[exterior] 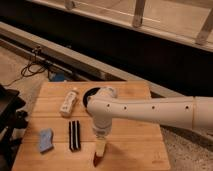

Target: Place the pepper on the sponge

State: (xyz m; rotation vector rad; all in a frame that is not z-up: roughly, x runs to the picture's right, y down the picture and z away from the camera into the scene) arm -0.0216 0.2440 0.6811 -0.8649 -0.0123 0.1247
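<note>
The gripper (101, 147), a pale yellowish tip under a smooth white cylindrical wrist, points straight down near the front edge of the wooden table (137, 147); whether it is spread or pinching cannot be told. Directly beneath it, well below its tip, the pepper (97, 159) shows as a slim dark red tapering shape on the planks. To the left lies a black-and-white striped block (74, 135), and further left the sponge (45, 140), a soft light blue block with a wavy outline, well apart from the pepper. Behind lie a white bottle (68, 102) and a dark round dish (91, 94).
</note>
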